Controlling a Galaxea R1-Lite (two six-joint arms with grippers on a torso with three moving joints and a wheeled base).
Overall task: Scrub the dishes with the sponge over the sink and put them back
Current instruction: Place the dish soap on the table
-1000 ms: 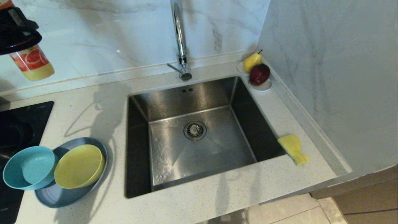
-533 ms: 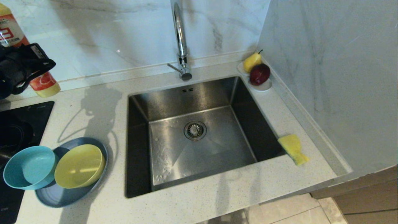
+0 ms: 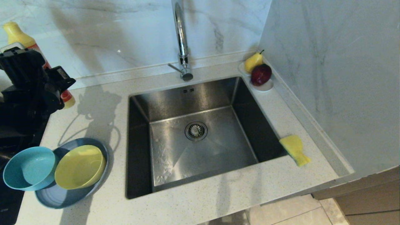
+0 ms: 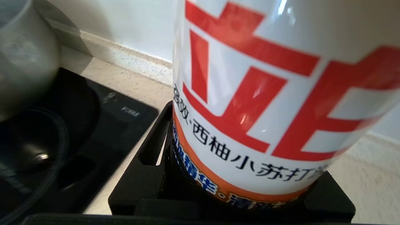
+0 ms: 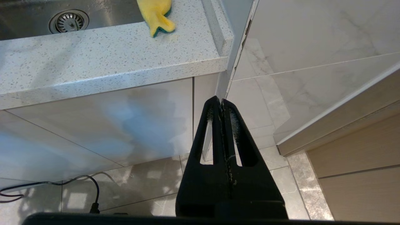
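Observation:
The grey-blue plate [image 3: 59, 197] lies on the counter left of the sink [image 3: 200, 137]. It carries the yellow bowl [image 3: 79, 167], and the teal bowl [image 3: 28, 168] leans on its left rim. The sponge [image 3: 294, 149] rests yellow face up at the sink's right rim, also in the right wrist view [image 5: 155, 14]. At the far left, behind the dishes, my left gripper [image 3: 51, 89] is shut on an upright detergent bottle [image 3: 17, 36] [image 4: 250, 93], low over the counter by the back wall. My right gripper [image 5: 221, 101] hangs shut and empty out past the counter's front edge.
A black hob [image 4: 93, 125] with a grey pot [image 4: 25, 56] sits left of the bottle. The chrome tap [image 3: 181, 37] rises behind the sink. A white dish with a pear and an apple [image 3: 264, 86] stands in the back right corner. A marble wall [image 3: 328, 78] bounds the right.
My left arm has come down and to the right with the bottle, from the top left corner toward the counter by the hob. Dishes and sponge have not moved.

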